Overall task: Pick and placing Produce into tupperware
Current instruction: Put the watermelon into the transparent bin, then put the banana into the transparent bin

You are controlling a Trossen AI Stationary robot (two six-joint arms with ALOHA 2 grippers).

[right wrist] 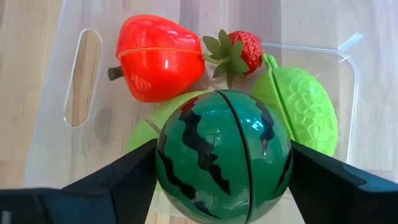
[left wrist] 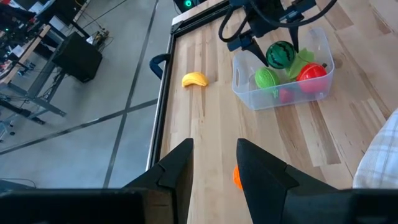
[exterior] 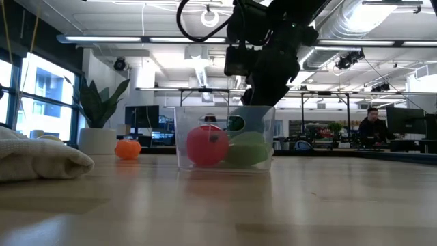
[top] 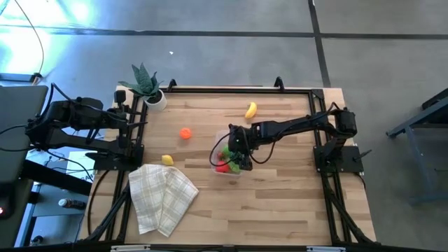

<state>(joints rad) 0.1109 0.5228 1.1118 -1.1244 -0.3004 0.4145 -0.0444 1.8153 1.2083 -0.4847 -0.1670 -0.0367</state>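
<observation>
The clear tupperware tub (top: pixel 218 168) stands near the table's middle. It holds a red toy (right wrist: pixel 158 59), a strawberry (right wrist: pixel 239 50) and light green pieces (right wrist: pixel 305 109). My right gripper (top: pixel 238 145) reaches down into the tub, opening around the dark striped green watermelon toy (right wrist: pixel 224 155). On the bare table lie a yellow banana (top: pixel 250 110), an orange toy (top: pixel 185 133) and a small yellow toy (top: pixel 167 160). My left gripper (left wrist: pixel 214 168) waits open at the table's left edge. My right gripper has the watermelon toy between its two fingers, one on each side of the ball's widest part (right wrist: pixel 163 158). The fingers come from above, pointing down into the tub. The toy is just over the red and green pieces; whether it touches them I cannot tell.
A potted plant (top: pixel 147 87) stands at the far left corner. A checked folded cloth (top: pixel 162 196) lies near the left front. A person (exterior: pixel 372 126) sits in the room beyond the table. Bare wood lies to the right of the tub and in front of it.
</observation>
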